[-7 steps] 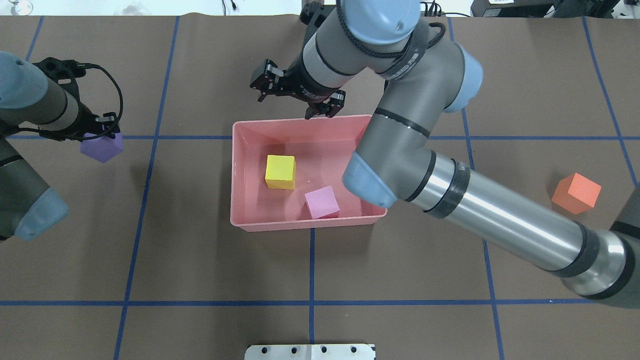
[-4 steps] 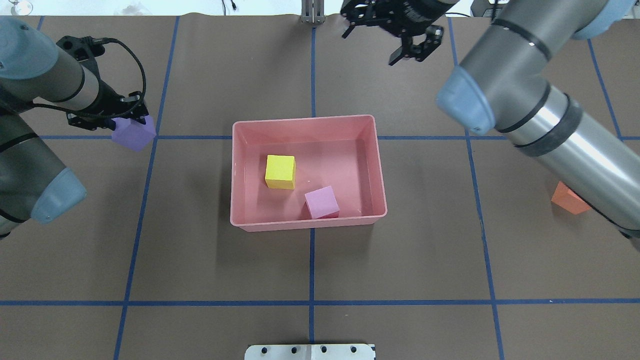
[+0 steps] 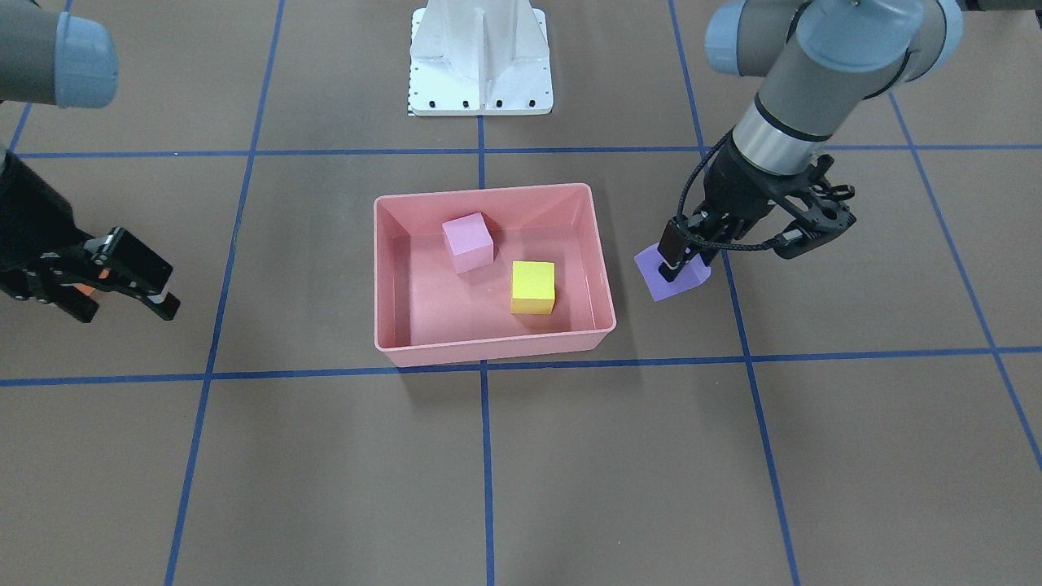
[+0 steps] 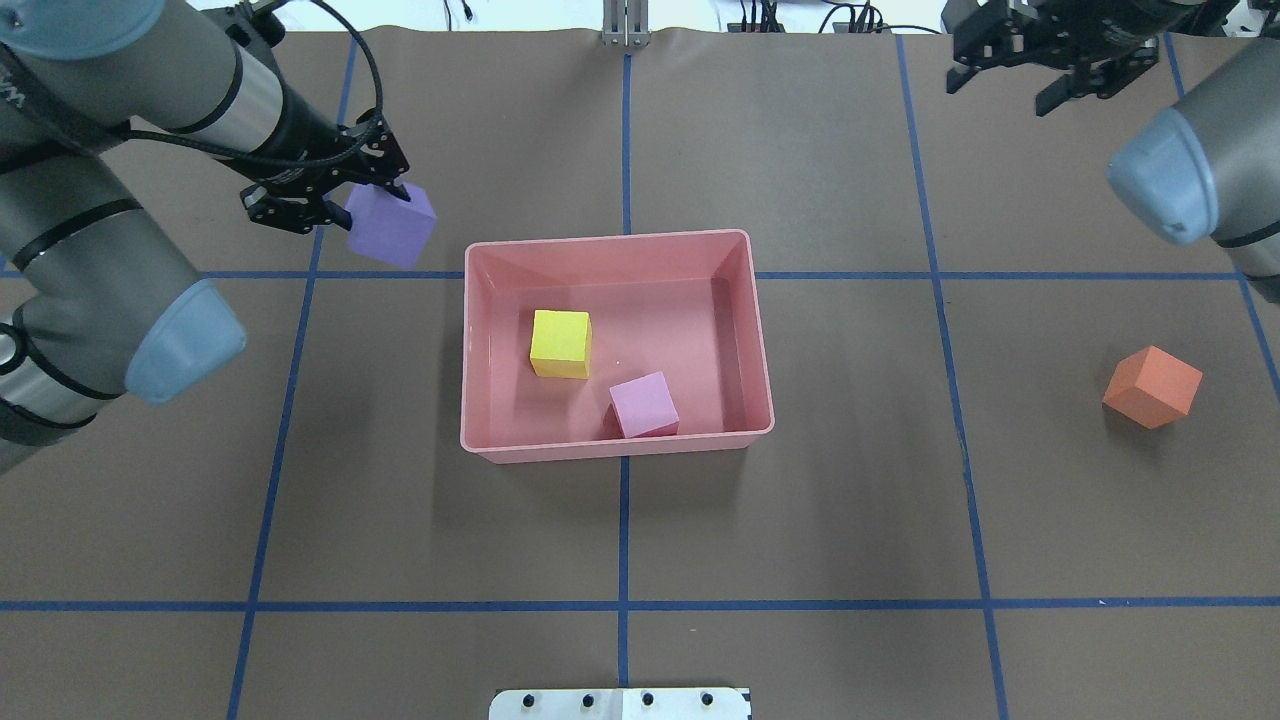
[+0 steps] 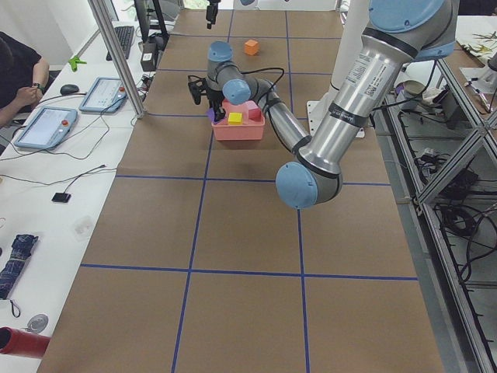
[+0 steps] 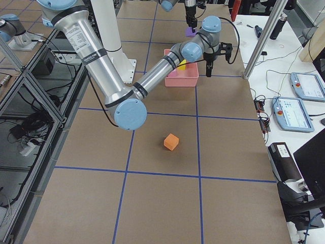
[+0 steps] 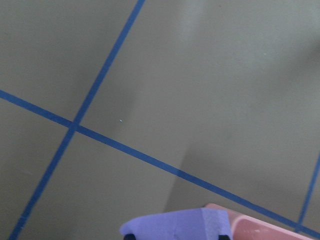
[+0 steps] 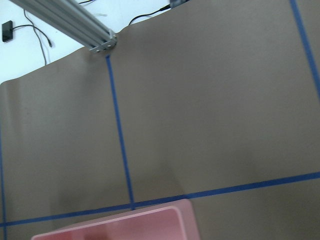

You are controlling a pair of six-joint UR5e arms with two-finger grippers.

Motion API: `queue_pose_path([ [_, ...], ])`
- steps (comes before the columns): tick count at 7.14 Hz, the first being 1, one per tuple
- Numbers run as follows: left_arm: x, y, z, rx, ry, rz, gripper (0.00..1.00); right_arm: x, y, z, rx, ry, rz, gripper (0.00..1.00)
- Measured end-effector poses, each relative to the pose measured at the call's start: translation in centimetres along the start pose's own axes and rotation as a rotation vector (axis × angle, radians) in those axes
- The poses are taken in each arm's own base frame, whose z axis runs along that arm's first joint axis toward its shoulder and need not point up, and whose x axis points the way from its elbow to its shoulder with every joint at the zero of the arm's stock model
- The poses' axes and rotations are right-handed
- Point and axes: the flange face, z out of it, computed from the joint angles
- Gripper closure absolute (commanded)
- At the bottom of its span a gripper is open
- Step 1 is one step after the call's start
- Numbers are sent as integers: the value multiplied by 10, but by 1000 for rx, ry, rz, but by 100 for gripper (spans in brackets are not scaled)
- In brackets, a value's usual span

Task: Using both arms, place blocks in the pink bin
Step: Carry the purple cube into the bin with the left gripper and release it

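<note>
The pink bin [image 4: 750, 330] sits mid-table and holds the yellow block [image 4: 560, 342] and the light pink block [image 4: 645, 403]. My left gripper [image 4: 350, 205] is shut on the purple block [image 4: 392, 226] and holds it above the table just off the bin's far left corner. It also shows in the front view [image 3: 680, 254] with the purple block [image 3: 672, 275] beside the bin [image 3: 488, 346]. My right gripper [image 4: 1005, 90] is open and empty at the far right. The orange block [image 4: 1152, 386] lies alone on the table at the right.
The white pedestal [image 4: 620, 703] stands at the near edge. An aluminium post [image 4: 625, 20] stands at the far edge. Blue tape lines grid the brown table cover. In the front view the right gripper [image 3: 126, 313] hides most of the orange block.
My left gripper carried the purple block rightward, close to the bin's corner. My right arm swung from over the bin's far rim to the far right, uncovering the orange block.
</note>
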Motion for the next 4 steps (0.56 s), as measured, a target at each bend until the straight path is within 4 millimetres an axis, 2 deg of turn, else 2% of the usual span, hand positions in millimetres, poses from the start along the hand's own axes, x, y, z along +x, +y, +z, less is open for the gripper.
queue_pose_path([
  [1, 38, 28, -1, -30, 4, -18, 100, 52, 0, 5, -15, 45, -71, 0],
  [2, 72, 59, 7, -50, -5, -26, 100, 98, 5, 11, -34, 81, -125, 0],
  [3, 98, 84, 22, -53, -16, -30, 100, 136, 15, 20, -61, 110, -169, 0],
  [4, 114, 103, 38, -48, -29, -24, 100, 167, 29, 30, -92, 129, -217, 0],
])
